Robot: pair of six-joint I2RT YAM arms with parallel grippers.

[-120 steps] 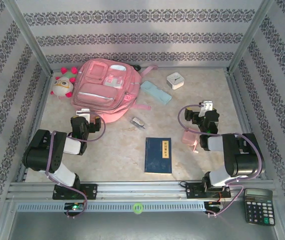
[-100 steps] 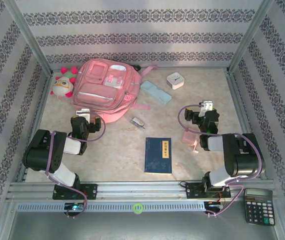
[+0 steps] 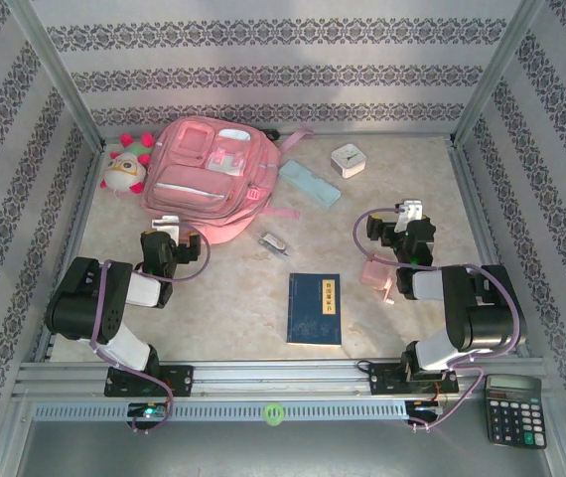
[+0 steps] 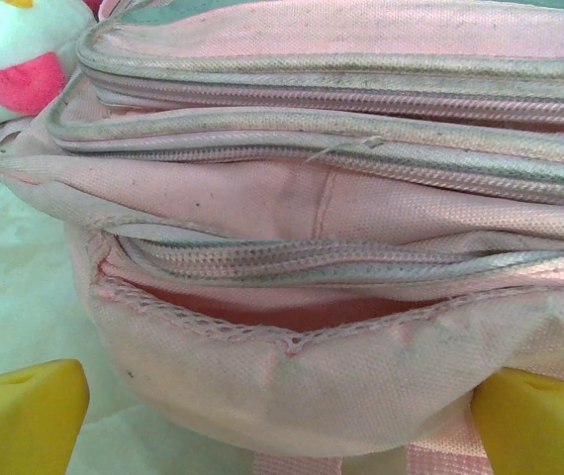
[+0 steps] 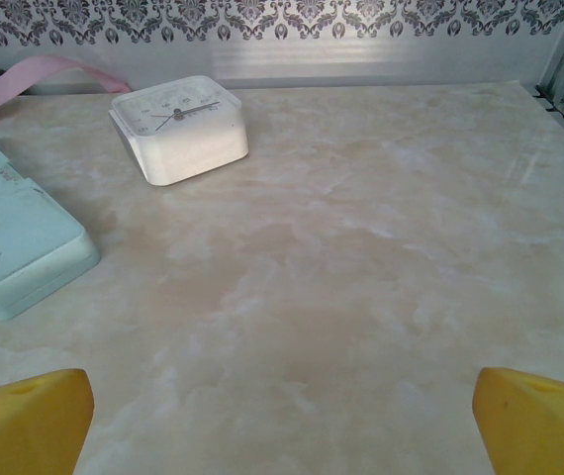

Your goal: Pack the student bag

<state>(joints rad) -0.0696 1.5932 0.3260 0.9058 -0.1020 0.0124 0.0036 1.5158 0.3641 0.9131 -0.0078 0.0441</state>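
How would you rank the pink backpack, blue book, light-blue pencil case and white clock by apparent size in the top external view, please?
Largest to smallest:
1. pink backpack
2. blue book
3. light-blue pencil case
4. white clock

You've got a big pink cloth backpack [image 4: 341, 198]: coarse matt weave w/ fuzzy zip tape. Your beige marble-look tabletop [image 5: 361, 277] is smooth, slight sheen. The square white clock [image 5: 178, 127] & pale-blue oblong case [image 5: 15, 237]: smooth plastic, semi-matt by the look.

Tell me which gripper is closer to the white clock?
Right. The right gripper sits near the clock, slightly rightward; the left gripper is far left, at the student bag.
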